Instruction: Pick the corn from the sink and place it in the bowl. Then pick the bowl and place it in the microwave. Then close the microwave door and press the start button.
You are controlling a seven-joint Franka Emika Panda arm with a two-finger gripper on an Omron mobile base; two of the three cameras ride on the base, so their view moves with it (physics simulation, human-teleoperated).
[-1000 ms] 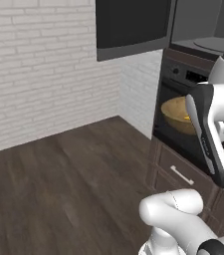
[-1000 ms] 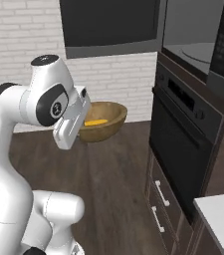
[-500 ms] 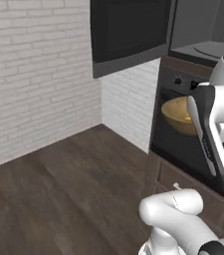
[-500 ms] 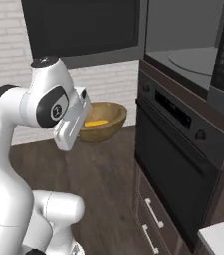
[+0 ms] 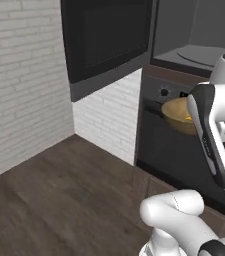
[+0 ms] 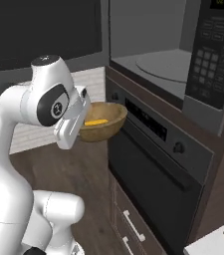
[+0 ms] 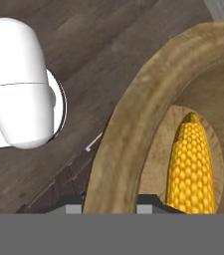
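My gripper (image 7: 110, 206) is shut on the rim of the golden-brown bowl (image 7: 133, 119) and holds it in the air. The yellow corn (image 7: 190, 164) lies inside the bowl. In the right base view the bowl (image 6: 106, 127) with the corn (image 6: 96, 121) hangs in front of the oven, below and left of the open microwave (image 6: 158, 64). The microwave door (image 5: 109, 40) stands swung open to the left as a big black panel. In the left base view the bowl (image 5: 176, 114) sits just under the microwave (image 5: 199, 50) cavity. The sink is out of view.
A dark oven (image 6: 153, 164) with a knob and bar handle sits under the microwave, close to the bowl. The microwave's keypad panel (image 6: 210, 55) is at the right. Drawers with handles (image 6: 133, 226) lie below. A white brick wall (image 5: 19, 85) and wood floor lie to the left.
The whole picture has shifted: the base has driven closer to the oven and microwave. The bowl with the corn stays in my gripper in the same pose.
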